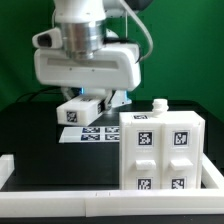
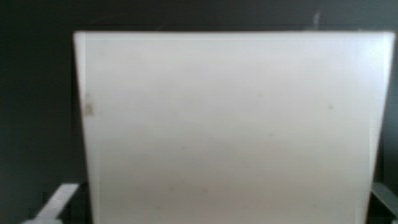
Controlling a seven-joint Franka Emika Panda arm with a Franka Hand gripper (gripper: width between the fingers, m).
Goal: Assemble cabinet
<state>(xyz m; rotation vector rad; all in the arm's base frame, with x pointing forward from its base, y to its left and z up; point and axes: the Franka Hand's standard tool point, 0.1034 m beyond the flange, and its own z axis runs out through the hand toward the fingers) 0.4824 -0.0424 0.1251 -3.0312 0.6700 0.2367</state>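
Just behind the front rail [image 1: 60, 206], the cabinet [image 1: 160, 150] stands upright

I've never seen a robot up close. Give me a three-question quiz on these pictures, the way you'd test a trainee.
1. True or false: the cabinet sits directly under the gripper.
2. What lies flat beside the cabinet, on the exterior view's left of it? A) the marker board B) a screwdriver C) a red cup
3. Fill in: the cabinet's front carries black-and-white square ____.

Key: 1 false, it stands apart on the exterior view's right; 2 A; 3 tags.
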